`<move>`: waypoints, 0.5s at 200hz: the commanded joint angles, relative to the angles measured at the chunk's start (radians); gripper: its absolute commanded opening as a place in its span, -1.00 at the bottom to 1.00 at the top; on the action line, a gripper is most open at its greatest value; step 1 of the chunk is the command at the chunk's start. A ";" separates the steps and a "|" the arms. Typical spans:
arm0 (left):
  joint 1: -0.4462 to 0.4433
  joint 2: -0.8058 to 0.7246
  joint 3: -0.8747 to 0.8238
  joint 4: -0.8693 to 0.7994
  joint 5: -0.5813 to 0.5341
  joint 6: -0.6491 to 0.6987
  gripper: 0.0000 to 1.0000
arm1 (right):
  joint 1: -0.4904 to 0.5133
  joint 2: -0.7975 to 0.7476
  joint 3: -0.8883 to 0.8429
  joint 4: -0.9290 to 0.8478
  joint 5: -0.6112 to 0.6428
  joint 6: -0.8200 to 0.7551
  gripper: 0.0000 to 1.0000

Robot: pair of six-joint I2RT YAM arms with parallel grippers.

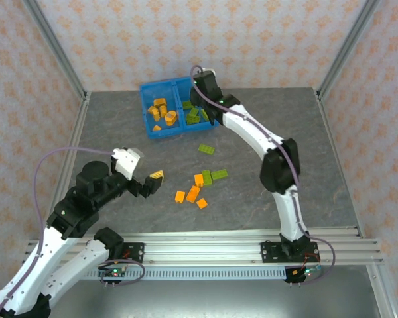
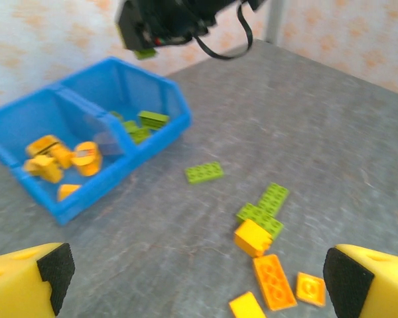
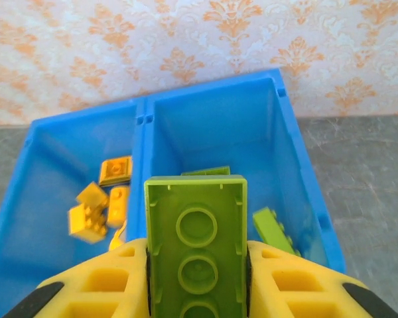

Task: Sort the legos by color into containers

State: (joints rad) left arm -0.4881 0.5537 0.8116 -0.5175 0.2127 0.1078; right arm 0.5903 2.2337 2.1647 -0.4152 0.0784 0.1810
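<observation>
Drop step: right fingers (image 3: 96,285) clenched on lime-green studded plastic brick (image 3: 196,225) over blue bin's green compartment (image 3: 252,126); release next. Left fingers (image 2: 26,278) spread.

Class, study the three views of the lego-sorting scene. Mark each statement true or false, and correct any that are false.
1. The right gripper holds a green brick over the blue bin. True.
2. The left gripper grips an orange brick. False: it is open and empty.
3. In the top view, the bin's left compartment holds orange bricks. True.
4. Every brick is already sorted. False: loose green bricks and loose orange bricks lie on the table.
</observation>
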 commanded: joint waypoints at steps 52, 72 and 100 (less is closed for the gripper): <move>0.071 -0.006 -0.008 0.063 -0.102 -0.066 0.99 | -0.053 0.438 0.578 -0.167 -0.031 -0.084 -0.25; 0.082 0.002 -0.007 0.065 -0.079 -0.069 0.99 | -0.055 0.435 0.579 -0.133 -0.026 -0.088 -0.10; 0.104 0.014 -0.001 0.068 -0.059 -0.078 0.99 | -0.054 0.421 0.596 -0.128 -0.009 -0.085 0.09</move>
State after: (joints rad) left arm -0.4042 0.5579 0.8074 -0.4919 0.1284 0.0490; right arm 0.5323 2.6923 2.6953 -0.5610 0.0528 0.1089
